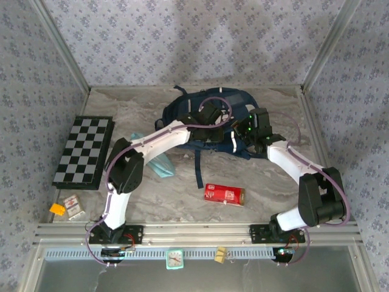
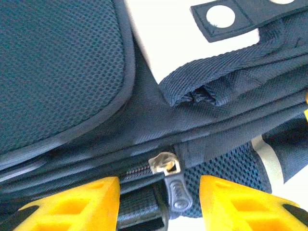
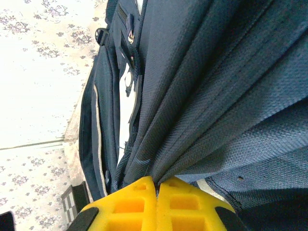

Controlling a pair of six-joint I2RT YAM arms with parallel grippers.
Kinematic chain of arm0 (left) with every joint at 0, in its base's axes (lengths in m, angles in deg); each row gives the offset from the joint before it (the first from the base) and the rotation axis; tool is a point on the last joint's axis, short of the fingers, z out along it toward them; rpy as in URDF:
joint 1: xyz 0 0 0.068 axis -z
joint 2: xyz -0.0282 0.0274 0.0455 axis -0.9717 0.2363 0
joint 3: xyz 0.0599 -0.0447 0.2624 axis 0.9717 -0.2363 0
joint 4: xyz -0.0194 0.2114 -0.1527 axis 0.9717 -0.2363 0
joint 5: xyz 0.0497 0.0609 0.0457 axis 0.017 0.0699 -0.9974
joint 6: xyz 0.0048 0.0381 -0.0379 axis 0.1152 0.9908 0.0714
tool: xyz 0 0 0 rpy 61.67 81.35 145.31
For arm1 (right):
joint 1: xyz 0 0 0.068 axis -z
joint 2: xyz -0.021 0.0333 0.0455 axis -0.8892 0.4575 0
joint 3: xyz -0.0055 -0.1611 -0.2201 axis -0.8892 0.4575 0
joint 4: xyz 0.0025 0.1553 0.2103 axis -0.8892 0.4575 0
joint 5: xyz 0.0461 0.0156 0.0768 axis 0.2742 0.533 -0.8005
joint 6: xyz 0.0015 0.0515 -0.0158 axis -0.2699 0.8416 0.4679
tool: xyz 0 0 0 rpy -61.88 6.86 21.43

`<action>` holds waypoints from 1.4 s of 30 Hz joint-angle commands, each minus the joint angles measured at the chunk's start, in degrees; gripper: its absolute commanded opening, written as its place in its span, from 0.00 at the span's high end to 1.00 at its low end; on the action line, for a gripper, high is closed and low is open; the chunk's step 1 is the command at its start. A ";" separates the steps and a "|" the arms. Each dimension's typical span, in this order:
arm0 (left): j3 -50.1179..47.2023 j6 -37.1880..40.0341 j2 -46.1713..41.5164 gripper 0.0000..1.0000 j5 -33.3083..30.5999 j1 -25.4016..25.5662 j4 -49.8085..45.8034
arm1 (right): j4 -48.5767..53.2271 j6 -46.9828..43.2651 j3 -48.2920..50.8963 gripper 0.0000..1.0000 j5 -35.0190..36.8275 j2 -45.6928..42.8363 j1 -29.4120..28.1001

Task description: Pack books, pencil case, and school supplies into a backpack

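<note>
Two grippers are at the backpack [image 1: 180,113], which lies at the upper middle of the overhead picture. The right gripper [image 3: 155,185] is pinched tight on a fold of the bag's blue cloth, so it is holding the bag. The left gripper [image 2: 159,187] has its yellow fingers [image 2: 82,199] partway apart and holds nothing. The thing that matters most is the zip pull [image 2: 175,190]. In the left wrist picture it hangs at the bottom middle of the frame, right in the gap between the two fingers. It sits a bit nearer the finger on the right side, and I can't see either finger touching it. The pull's long way points down the frame, toward the gripper. The zip's teeth run off to the left from the silver slider [image 2: 164,162]. So I think the left arm is the one to close on the pull and drag it along the teeth, while the right arm keeps the cloth tight. The pale blue pencil case [image 1: 161,165] lies left of centre in the overhead picture, partly under the left arm. The red school supplies box [image 1: 223,194] lies just below centre. Both are outside the bag.
</note>
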 commanded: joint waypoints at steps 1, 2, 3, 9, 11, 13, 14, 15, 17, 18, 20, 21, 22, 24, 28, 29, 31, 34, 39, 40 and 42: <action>1.89 -0.42 1.49 0.53 1.22 0.66 -1.98 | -4.88 1.34 -1.07 1.00 -1.03 -2.31 0.67; 1.69 -0.38 1.50 0.53 1.53 0.72 -0.58 | -5.30 1.60 -1.07 1.00 -1.37 -2.11 0.73; 1.71 -0.25 1.64 0.53 1.47 0.91 0.58 | -5.37 1.68 -1.07 1.00 -1.55 -2.02 0.68; 8.57 -2.17 5.91 0.52 -4.06 0.95 -2.23 | -8.13 5.16 0.24 1.00 -2.10 -1.82 0.52; 8.52 -2.99 6.45 0.54 -3.76 0.99 0.17 | -8.67 6.35 0.56 1.00 -2.49 -1.63 0.62; 9.50 -4.18 7.00 0.59 -6.43 0.99 0.08 | -9.85 7.26 1.14 1.00 -2.98 -1.57 0.88; 10.29 -4.10 7.18 0.61 -8.02 0.91 -0.66 | -9.69 7.38 1.12 1.00 -3.18 -1.47 1.07; 11.01 -4.28 7.19 0.64 -9.56 0.82 -1.89 | -9.31 7.30 1.12 1.00 -3.35 -1.42 1.27; 11.08 -4.10 6.52 0.70 -9.72 0.12 -2.87 | -8.92 6.84 1.21 1.00 -4.40 -1.16 2.09; 11.08 -3.62 5.96 0.73 -8.91 -0.28 -2.20 | -9.01 6.66 1.42 1.00 -4.78 -1.01 2.49; 9.43 -2.33 4.01 0.78 -5.05 -1.23 -0.20 | -9.34 5.43 1.24 1.00 -5.73 -0.65 3.15; 8.71 -2.02 3.32 0.78 -4.10 -1.68 -0.02 | -8.45 4.67 0.79 1.00 -5.87 -0.47 3.35; 7.95 -1.66 2.27 0.80 -3.32 -2.02 -0.32 | -8.02 3.88 0.39 1.00 -6.19 -0.18 3.52; 5.71 -1.42 0.62 0.83 -1.81 -2.81 -0.63 | -7.50 2.66 -0.34 1.00 -7.24 0.47 4.00; 2.40 -3.21 -0.78 0.87 4.56 -4.88 -0.33 | -7.86 2.34 -1.07 1.00 -8.69 2.03 4.23; 1.76 -3.52 -0.84 0.87 4.86 -4.97 0.11 | -8.26 2.36 -1.07 1.00 -8.82 2.27 4.15; 0.73 -3.67 -0.61 0.87 5.15 -4.74 1.78 | -8.60 2.73 -1.03 1.00 -8.78 2.79 3.97; 1.74 -3.23 0.75 0.85 6.38 -4.19 3.54 | -9.16 3.04 -0.81 1.00 -8.35 3.03 3.62; 6.89 -1.71 4.91 0.75 -0.51 -1.73 -0.93 | -9.51 3.48 -0.72 1.00 -8.00 3.36 3.31; 7.63 -1.64 5.97 0.75 0.14 -1.45 -0.92 | -9.49 3.42 -0.72 1.00 -7.95 3.40 3.18; 8.90 -1.83 7.19 0.74 0.12 -0.97 -1.79 | -9.68 3.62 -0.81 1.00 -8.17 3.67 3.18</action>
